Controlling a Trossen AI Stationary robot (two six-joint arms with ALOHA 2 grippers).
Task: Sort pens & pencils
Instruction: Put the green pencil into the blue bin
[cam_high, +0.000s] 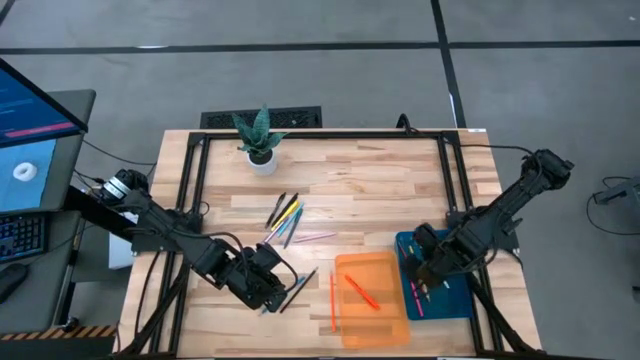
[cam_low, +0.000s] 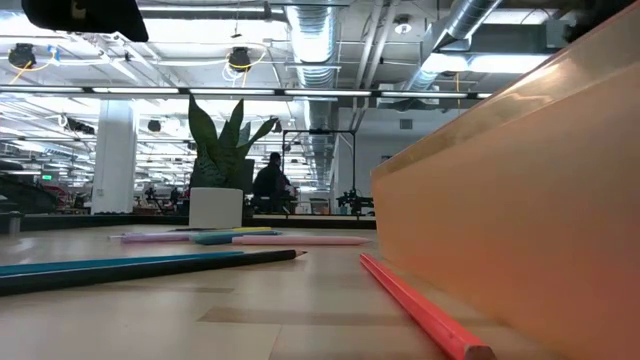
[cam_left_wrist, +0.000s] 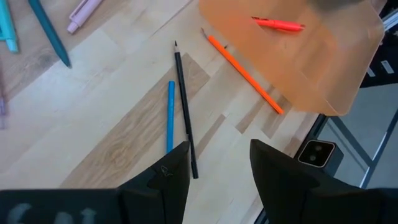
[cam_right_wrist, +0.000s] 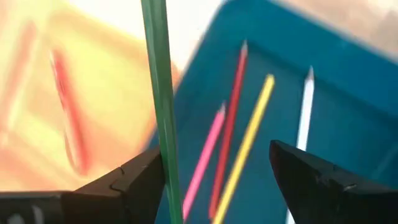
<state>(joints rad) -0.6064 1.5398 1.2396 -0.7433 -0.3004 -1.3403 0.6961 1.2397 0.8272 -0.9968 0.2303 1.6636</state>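
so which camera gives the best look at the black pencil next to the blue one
The left wrist view: the black pencil lies whole and unblocked beside the blue pencil. The high view shows it as a thin dark sliver, the low view side-on along the table, and the right wrist view does not show it.

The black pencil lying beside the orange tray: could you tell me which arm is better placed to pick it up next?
Probably the left: the left gripper hovers open right over the black pencil, while the right gripper is over the blue tray.

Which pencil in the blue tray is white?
The white pencil lies in the blue tray, at the outer end of the row, past the yellow pencil. The red pencil and pink pencil lie on the other side of the yellow pencil.
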